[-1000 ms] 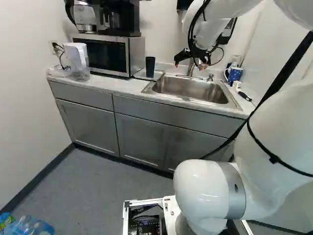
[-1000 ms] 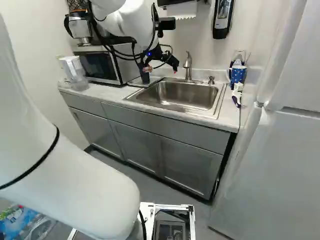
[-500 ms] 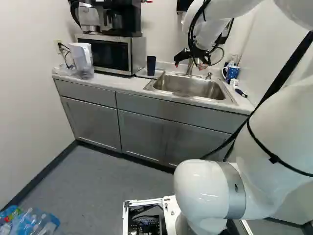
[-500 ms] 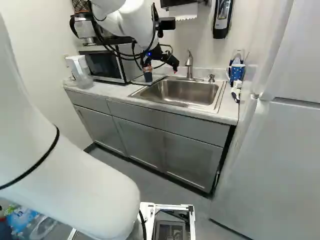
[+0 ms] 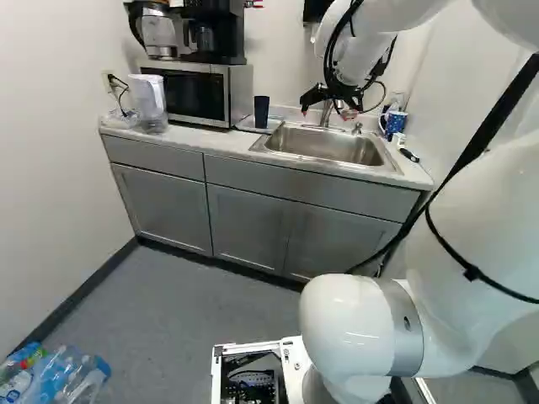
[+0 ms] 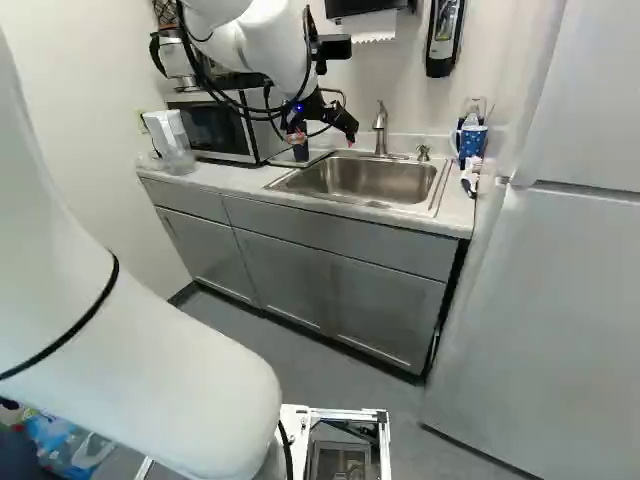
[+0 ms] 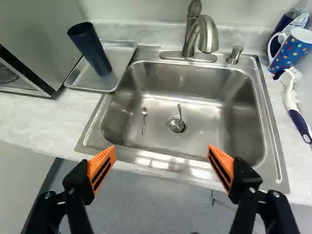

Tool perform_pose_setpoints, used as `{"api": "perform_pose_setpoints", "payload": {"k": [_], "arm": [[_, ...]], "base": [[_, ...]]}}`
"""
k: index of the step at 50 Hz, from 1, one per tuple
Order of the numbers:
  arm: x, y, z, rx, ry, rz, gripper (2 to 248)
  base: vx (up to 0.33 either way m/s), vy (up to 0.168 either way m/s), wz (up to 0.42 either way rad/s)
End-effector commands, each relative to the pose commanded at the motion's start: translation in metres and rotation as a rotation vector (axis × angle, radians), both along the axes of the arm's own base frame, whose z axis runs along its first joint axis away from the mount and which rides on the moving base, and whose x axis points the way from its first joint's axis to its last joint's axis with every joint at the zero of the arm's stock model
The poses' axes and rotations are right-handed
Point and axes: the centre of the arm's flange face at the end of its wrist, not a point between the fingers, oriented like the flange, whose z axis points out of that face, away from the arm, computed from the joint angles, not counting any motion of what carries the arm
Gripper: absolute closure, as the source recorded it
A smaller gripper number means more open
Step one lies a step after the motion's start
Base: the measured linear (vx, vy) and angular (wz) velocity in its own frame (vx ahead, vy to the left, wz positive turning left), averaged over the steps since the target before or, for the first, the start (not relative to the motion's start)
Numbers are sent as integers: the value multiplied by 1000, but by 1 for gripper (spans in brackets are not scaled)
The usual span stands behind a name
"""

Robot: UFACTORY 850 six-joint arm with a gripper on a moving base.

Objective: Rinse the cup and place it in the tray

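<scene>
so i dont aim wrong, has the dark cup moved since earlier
No: the base has moved, but in the left base view the dark cup keeps its place beside the microwave.

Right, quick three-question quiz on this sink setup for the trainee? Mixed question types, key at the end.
1. True or false: the dark cup stands on the metal tray beside the sink.
2. Which of these lies on the sink's floor?
a) the white-bristled brush
b) a small spoon
c) the dotted mug
3. Fill in one word: the jaws hold nothing and stand ____.

Key: 1 true; 2 b; 3 open
</scene>
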Motion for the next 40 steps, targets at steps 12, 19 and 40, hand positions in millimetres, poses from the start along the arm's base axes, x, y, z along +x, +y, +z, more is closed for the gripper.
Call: {"api": "perform_pose_setpoints", "payload": {"k": [12,19,40], "arm": [[0,0,0,0,0,0,3],[0,0,0,0,0,0,3],[0,0,0,0,0,0,3]], "base": [[-81,27,2],[-86,29,0],[-92,33,5]]}}
